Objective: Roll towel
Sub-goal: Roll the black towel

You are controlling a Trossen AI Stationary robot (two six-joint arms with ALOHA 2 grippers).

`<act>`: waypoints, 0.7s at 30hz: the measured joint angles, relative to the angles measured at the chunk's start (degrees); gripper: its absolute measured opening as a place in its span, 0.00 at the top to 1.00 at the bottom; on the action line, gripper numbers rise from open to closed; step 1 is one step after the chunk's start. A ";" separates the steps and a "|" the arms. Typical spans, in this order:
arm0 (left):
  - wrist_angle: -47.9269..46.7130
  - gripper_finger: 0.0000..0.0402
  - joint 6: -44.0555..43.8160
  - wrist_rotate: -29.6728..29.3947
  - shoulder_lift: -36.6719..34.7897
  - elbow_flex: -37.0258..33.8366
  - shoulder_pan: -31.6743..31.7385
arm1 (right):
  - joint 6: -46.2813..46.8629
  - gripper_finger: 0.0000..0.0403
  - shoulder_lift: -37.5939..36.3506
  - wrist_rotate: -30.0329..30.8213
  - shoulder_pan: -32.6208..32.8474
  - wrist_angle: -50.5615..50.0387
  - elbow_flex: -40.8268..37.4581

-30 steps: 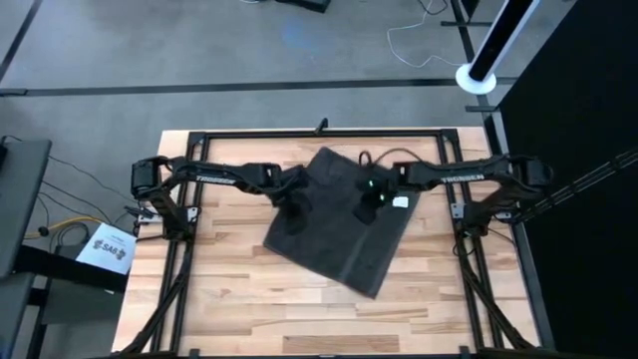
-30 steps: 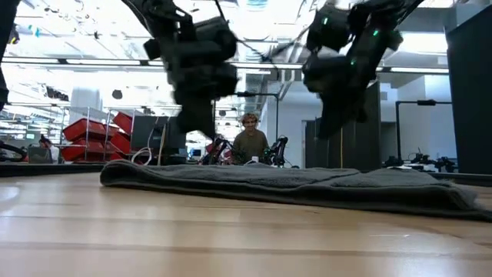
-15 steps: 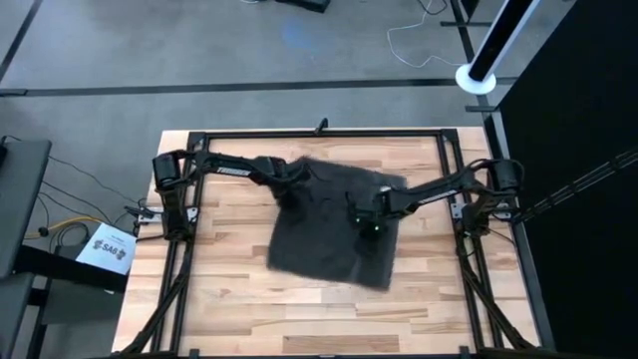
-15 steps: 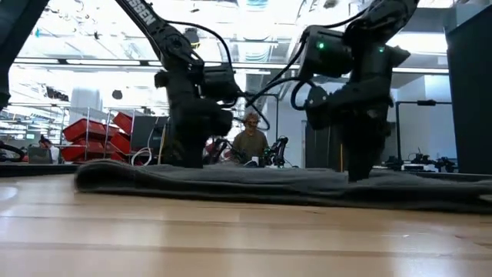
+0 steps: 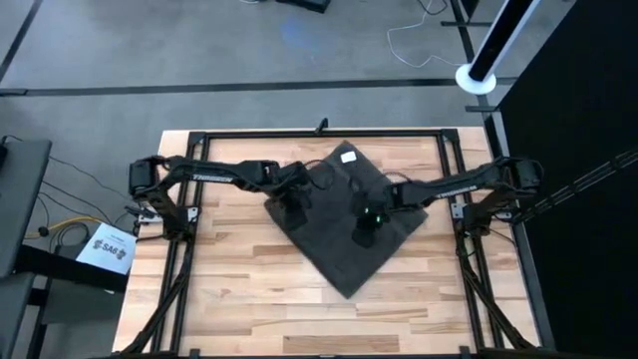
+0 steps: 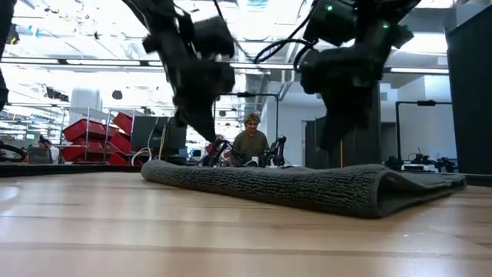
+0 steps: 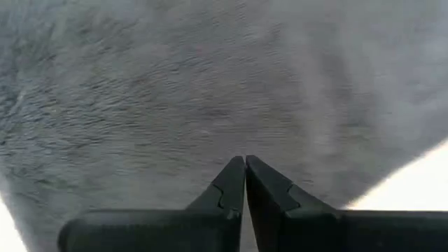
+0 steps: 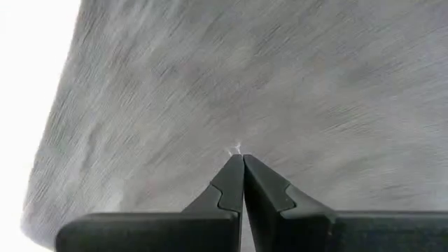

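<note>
We see the dark charcoal-grey terry cloth towel [image 5: 344, 219] lying on the pale wooden plank bench [image 5: 229, 289], turned like a diamond with one corner toward the far edge and one toward the near edge, a little behind the bench's middle. Its small white label [image 5: 349, 157] sits face up near the far corner. In the low view the towel [image 6: 307, 186] lies flat with a rounded fold at its right end. The left claw [image 5: 296, 214] is over the towel's left part, close to its left edge, and the right claw [image 5: 366, 237] is over its right part, nearer the middle; both stand apart from each other with cloth between them. In the left wrist view the left claw [image 7: 245, 162] has its two dark fingers pressed together tip to tip, with towel pile filling the view beyond and nothing caught between them that we can see. In the right wrist view the right claw [image 8: 243, 160] is likewise closed tip to tip just at the cloth. A person [image 6: 250, 142] sits in the room behind.
</note>
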 joint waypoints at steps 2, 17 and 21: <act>-0.76 1.00 1.99 -0.15 3.10 0.00 1.80 | 0.70 1.00 2.76 -1.10 2.12 -0.28 -1.14; -15.13 1.00 -7.20 0.50 2.45 -1.56 -5.81 | -12.94 1.00 2.28 8.69 -6.16 -13.13 -0.32; -12.50 1.00 -10.83 -1.75 -1.78 -0.72 -8.85 | -13.03 1.00 -4.27 5.28 -6.58 -14.89 2.08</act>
